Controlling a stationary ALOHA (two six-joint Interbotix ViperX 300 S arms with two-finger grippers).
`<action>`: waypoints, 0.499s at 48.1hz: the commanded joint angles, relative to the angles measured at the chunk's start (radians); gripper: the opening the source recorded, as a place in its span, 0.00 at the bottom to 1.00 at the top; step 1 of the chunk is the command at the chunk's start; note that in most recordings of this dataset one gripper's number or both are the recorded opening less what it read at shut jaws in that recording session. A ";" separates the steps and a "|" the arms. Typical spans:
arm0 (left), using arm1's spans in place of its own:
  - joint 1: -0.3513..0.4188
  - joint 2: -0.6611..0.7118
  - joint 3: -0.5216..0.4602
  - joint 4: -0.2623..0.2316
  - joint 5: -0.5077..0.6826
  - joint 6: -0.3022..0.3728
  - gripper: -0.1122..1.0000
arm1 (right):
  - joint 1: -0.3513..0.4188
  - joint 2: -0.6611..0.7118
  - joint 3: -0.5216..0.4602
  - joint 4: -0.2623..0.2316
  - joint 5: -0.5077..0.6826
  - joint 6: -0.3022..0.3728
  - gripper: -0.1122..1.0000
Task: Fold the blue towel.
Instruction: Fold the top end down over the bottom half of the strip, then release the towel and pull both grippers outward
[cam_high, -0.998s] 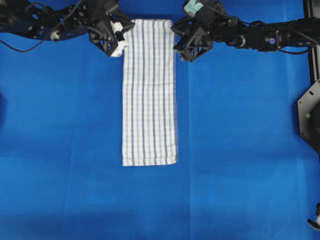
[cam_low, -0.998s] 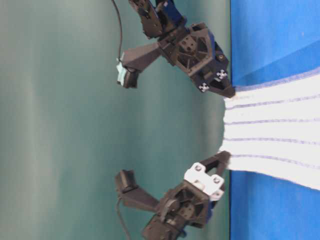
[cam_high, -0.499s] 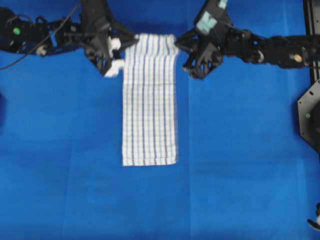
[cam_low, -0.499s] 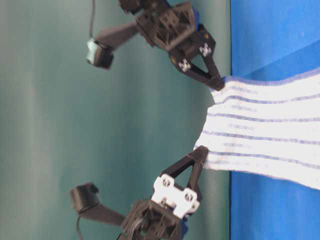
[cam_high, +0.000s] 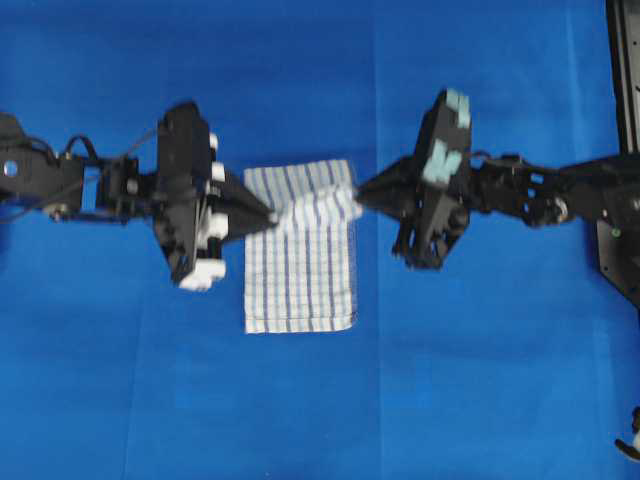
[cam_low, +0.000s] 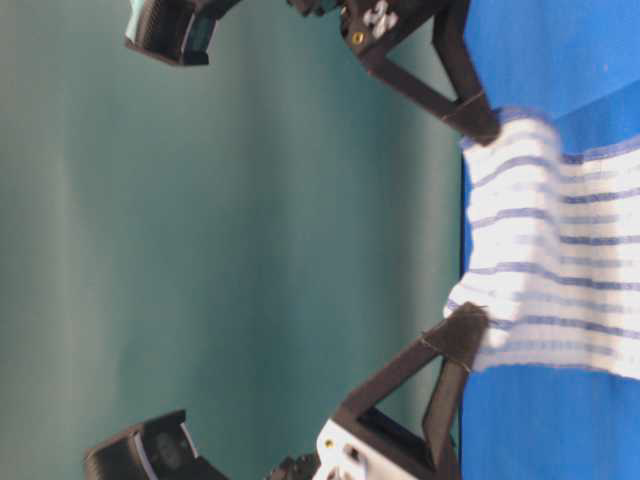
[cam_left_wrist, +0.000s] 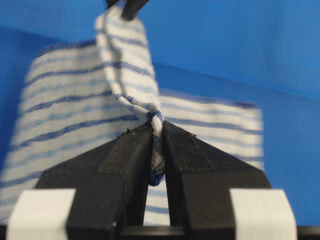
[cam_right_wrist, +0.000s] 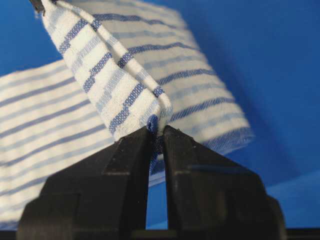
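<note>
Blue cloth covers the table (cam_high: 500, 400), and on it we read a fold caught midway. Starting at the left of the overhead view, our left gripper (cam_high: 270, 213) has its fingers pressed together on one corner of the blue-striped white towel (cam_high: 300, 285); its wrist camera shows the two black fingers (cam_left_wrist: 131, 152) pinching a bunched bit of striped hem. Moving to the middle, the blue-striped white towel lies lengthwise on the table, its near end flat and square, while its far edge hangs lifted between the two grippers above the lower layer, roughly over the towel's midsection. At the right, our right gripper (cam_high: 362, 194) pinches the opposite corner in the same way, fingers (cam_right_wrist: 132, 160) clamped on the hem with cloth draping away from them.

We judge the task about half done: the far edge is raised and carried over the body of the towel, but it is not yet laid down or lined up with the near edge. What remains, as we see it, is to bring the held edge on to the near end, lower it so the layers lie flush, and let go of both corners. Whether a further fold is wanted, we cannot tell.
</note>
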 joint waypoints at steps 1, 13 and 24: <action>-0.044 0.005 -0.008 -0.005 -0.032 -0.009 0.14 | 0.048 -0.012 -0.011 0.021 -0.028 -0.002 0.18; -0.140 0.054 -0.014 -0.005 -0.061 -0.046 0.14 | 0.153 0.044 -0.021 0.089 -0.069 -0.002 0.18; -0.181 0.101 -0.011 -0.005 -0.081 -0.054 0.14 | 0.209 0.114 -0.055 0.124 -0.081 -0.002 0.18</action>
